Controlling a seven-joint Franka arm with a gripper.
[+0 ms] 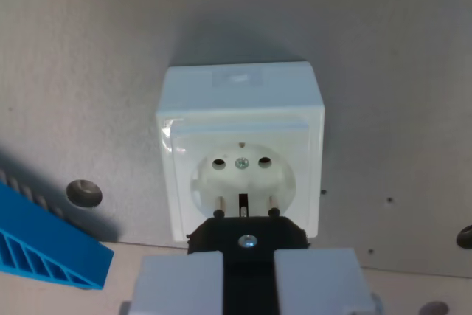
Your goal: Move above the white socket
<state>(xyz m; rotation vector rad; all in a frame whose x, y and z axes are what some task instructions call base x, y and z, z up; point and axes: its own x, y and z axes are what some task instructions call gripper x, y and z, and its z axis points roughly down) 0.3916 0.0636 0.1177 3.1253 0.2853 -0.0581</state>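
A white socket (pixel 240 153) sits on the grey board in the middle of the wrist view, its round recess with two holes and a centre screw facing me. My gripper (pixel 248 282) is at the bottom centre, its two light grey fingers (pixel 177 285) shut on a black plug (pixel 247 240). The plug's two metal pins point at the socket's recess and reach its lower rim. The plug sits just below the socket's front face in this view.
A blue ribbed plastic part (pixel 44 245) lies at the wrist view's lower left. A round hole sits in the grey board (pixel 383 71) left of the socket. Small holes dot the board at the right.
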